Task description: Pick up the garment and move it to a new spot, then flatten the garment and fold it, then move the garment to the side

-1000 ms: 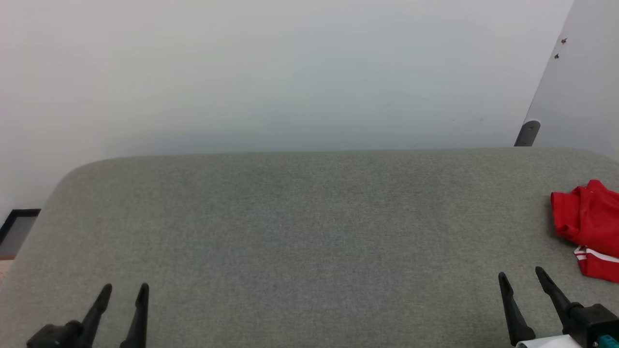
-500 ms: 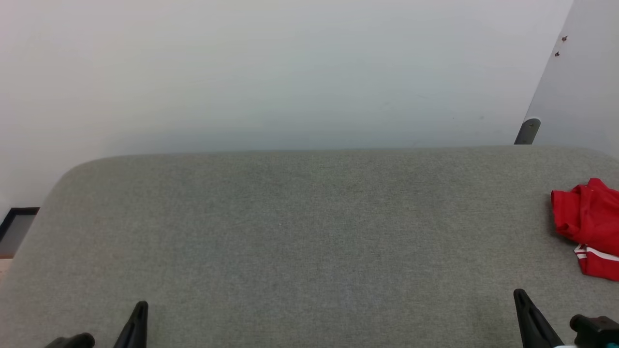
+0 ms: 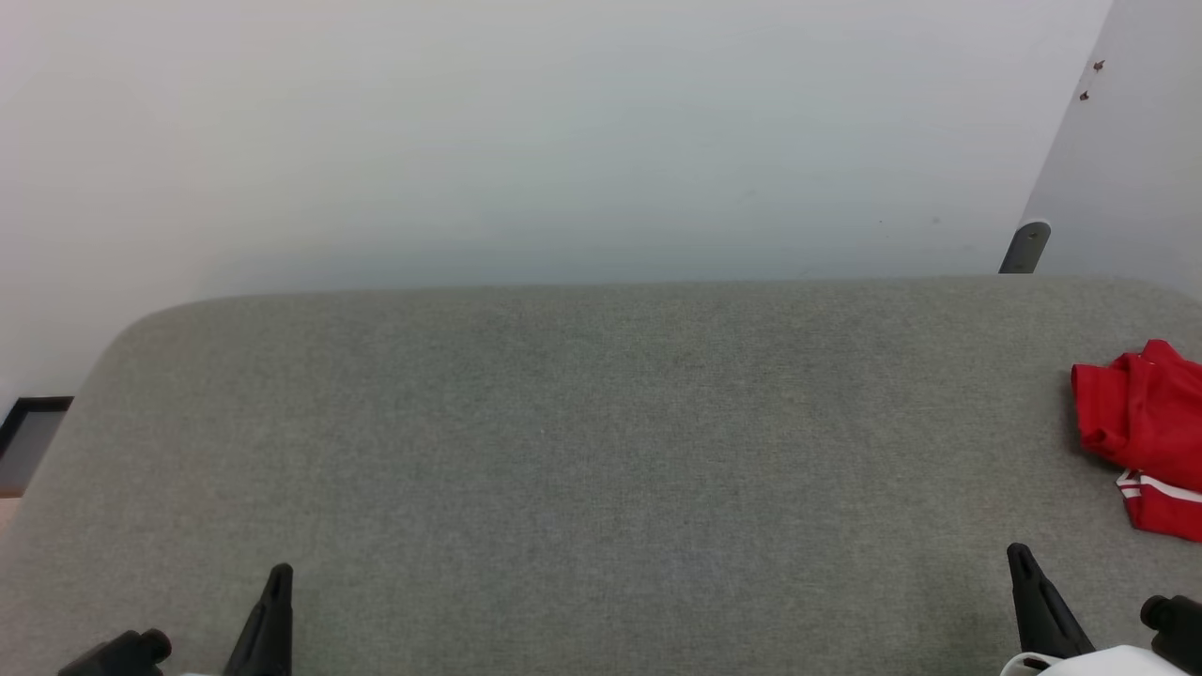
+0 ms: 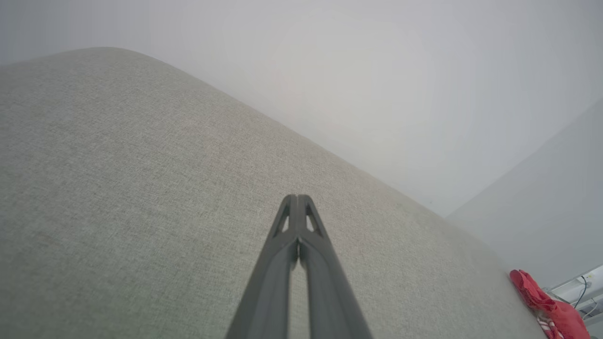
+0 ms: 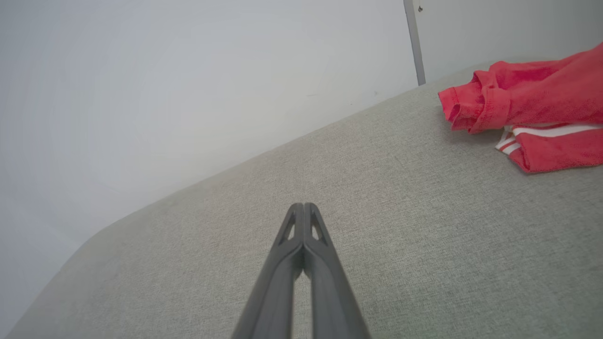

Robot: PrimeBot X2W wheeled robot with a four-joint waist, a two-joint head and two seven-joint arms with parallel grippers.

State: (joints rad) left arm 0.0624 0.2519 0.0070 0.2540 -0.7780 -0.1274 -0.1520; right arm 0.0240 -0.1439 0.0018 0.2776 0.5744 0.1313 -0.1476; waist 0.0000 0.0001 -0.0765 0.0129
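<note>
The garment (image 3: 1141, 427) lies crumpled at the far right of the grey fabric surface (image 3: 601, 441), red with a white stripe trim, partly cut off by the head view's edge. It also shows in the right wrist view as the garment (image 5: 527, 108) up and to the right of my right gripper (image 5: 304, 205), which is shut with nothing in it. In the left wrist view the garment (image 4: 549, 306) is a small red heap far off at the lower right. My left gripper (image 4: 297, 197) is shut and empty over bare fabric. In the head view, left gripper (image 3: 279, 571) and right gripper (image 3: 1016, 551) sit low.
A pale wall rises behind the surface's far edge. A grey post (image 3: 1025, 246) stands at the back right corner beside a lighter panel. The surface's rounded left corner (image 3: 131, 329) drops off toward a dark-framed floor patch (image 3: 28, 437).
Both grippers have closed from open to shut. The head view has shifted slightly, so the surface and garment sit a little higher in it.
</note>
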